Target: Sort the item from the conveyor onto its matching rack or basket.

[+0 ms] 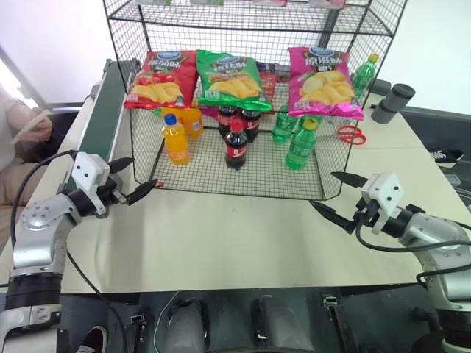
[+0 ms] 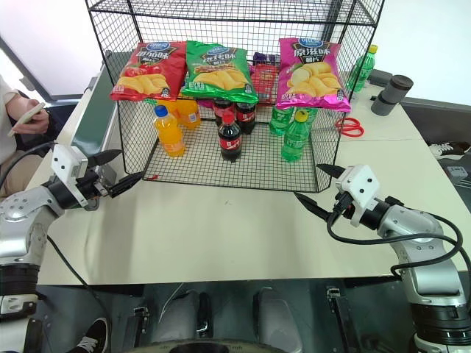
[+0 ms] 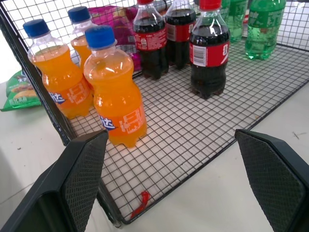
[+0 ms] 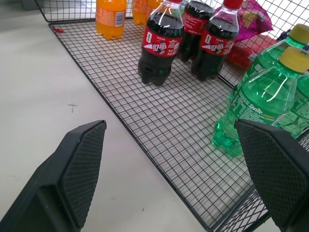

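A green crisps bag lies on the middle tier of the black wire rack, between a red crisps bag on its left and a pink crisps bag on its right, all three leaning over the tier's front edge. On the rack's bottom mesh, below the bags, stand orange soda bottles toward the left, dark cola bottles in the middle and green soda bottles toward the right. The rack stands on a pale counter.

To the left of the rack the dark green conveyor runs along the counter's edge, its belt bare where it shows. A person's hand holding a phone sits beyond the conveyor, farther left of the rack. To the right of the rack lie red-handled scissors, with a dark cylindrical cup behind them.

The left pincer hangs just off the rack's front-left corner, jaws spread wide and holding nothing, pointing toward the orange bottles. The right pincer hangs off the rack's front-right corner, jaws likewise spread wide and empty, aimed at the cola and green bottles. Both sit above the counter, apart from the rack's mesh.
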Robot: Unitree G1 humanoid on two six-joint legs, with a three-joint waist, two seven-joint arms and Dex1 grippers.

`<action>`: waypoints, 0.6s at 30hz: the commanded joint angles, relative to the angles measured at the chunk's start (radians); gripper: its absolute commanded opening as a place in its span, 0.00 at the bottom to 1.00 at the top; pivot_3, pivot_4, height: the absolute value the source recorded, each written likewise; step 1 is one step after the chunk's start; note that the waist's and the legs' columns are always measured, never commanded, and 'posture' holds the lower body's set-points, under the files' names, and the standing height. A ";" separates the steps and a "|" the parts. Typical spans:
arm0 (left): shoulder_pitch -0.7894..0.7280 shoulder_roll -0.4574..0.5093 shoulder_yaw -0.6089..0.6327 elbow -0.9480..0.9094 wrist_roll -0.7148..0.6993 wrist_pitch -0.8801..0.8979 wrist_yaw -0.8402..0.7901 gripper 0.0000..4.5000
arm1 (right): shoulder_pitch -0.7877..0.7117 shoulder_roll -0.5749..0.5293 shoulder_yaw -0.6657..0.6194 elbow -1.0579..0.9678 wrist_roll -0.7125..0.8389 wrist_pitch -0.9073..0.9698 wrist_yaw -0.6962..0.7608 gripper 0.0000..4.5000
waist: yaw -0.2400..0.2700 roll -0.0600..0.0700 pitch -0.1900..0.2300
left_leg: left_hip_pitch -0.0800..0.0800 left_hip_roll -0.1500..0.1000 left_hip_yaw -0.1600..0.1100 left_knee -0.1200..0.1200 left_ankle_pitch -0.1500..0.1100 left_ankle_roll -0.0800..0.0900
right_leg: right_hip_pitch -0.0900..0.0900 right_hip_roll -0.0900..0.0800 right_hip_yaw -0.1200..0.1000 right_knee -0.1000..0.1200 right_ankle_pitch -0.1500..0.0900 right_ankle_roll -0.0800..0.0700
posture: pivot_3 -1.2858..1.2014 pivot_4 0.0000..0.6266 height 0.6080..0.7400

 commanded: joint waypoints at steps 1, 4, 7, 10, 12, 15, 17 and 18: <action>-0.009 0.002 0.008 -0.016 0.001 -0.018 0.003 1.00 | -0.013 -0.008 -0.017 -0.015 0.011 -0.019 0.002 0.98 | 0.000 0.000 0.000 | 0.000 0.000 0.000 0.000 0.000 0.000 | 0.000 0.000 0.000 0.000 0.000 0.000 | 0.52 0.24 1.00; -0.008 0.001 0.003 -0.016 0.002 -0.019 0.005 1.00 | -0.016 -0.010 -0.016 -0.012 0.009 -0.023 0.005 0.98 | 0.000 0.000 0.000 | 0.000 0.000 0.000 0.000 0.000 0.000 | 0.000 0.000 0.000 0.000 0.000 0.000 | 0.52 0.24 1.00; -0.012 0.000 -0.001 -0.011 0.006 -0.024 0.004 1.00 | -0.025 -0.007 -0.011 -0.004 0.005 -0.026 0.006 0.98 | 0.000 0.000 0.000 | 0.000 0.000 0.000 0.000 0.000 0.000 | 0.000 0.000 0.000 0.000 0.000 0.000 | 0.52 0.24 1.00; -0.017 -0.002 -0.001 -0.007 0.008 -0.031 0.010 1.00 | -0.033 -0.005 -0.009 0.005 0.004 -0.030 0.006 0.98 | 0.000 0.000 0.000 | 0.000 0.000 0.000 0.000 0.000 0.000 | 0.000 0.000 0.000 0.000 0.000 0.000 | 0.52 0.24 1.00; -0.019 -0.010 0.000 -0.010 0.009 -0.032 0.022 1.00 | -0.038 -0.004 -0.005 0.013 -0.001 -0.038 0.006 0.98 | 0.000 0.000 0.000 | 0.000 0.000 0.000 0.000 0.000 0.000 | 0.000 0.000 0.000 0.000 0.000 0.000 | 0.52 0.24 1.00; -0.008 -0.019 -0.004 -0.026 0.012 -0.034 0.029 1.00 | -0.046 -0.002 0.004 0.021 -0.009 -0.047 0.004 0.98 | 0.000 0.000 0.000 | 0.000 0.000 0.000 0.000 0.000 0.000 | 0.000 0.000 0.000 0.000 0.000 0.000 | 0.52 0.24 1.00; -0.007 -0.021 -0.004 -0.029 0.012 -0.032 0.028 1.00 | -0.047 -0.003 0.004 0.020 -0.005 -0.048 0.003 0.98 | 0.000 0.000 0.000 | 0.000 0.000 0.000 0.001 0.000 0.000 | 0.000 0.000 0.000 0.000 0.000 0.000 | 0.52 0.24 1.00; -0.007 -0.020 -0.004 -0.028 0.013 -0.032 0.027 1.00 | -0.045 -0.005 0.005 0.019 -0.004 -0.048 0.004 0.98 | 0.000 0.000 0.000 | 0.000 0.000 0.000 0.001 0.000 0.000 | 0.000 0.000 0.000 0.000 0.000 0.000 | 0.52 0.24 1.00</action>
